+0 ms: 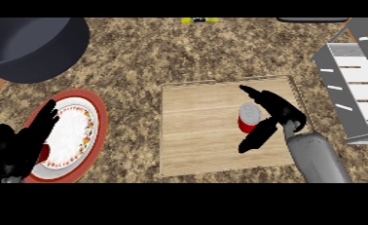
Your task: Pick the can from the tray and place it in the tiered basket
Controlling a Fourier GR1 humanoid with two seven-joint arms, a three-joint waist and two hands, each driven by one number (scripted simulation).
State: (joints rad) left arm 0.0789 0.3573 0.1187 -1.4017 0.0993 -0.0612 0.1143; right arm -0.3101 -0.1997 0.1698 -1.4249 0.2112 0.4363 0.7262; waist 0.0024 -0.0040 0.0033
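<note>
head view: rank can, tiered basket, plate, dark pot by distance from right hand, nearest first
From the right hand:
1. can, on the wooden tray, between the thumb and fingers.
2. tiered basket, at the right edge.
3. plate, on the counter at the left, partly under the left hand.
4. dark pot, top left corner.

Red can (247, 118) upright on wooden tray (201, 136); grey tiered basket (343, 85) right.
</note>
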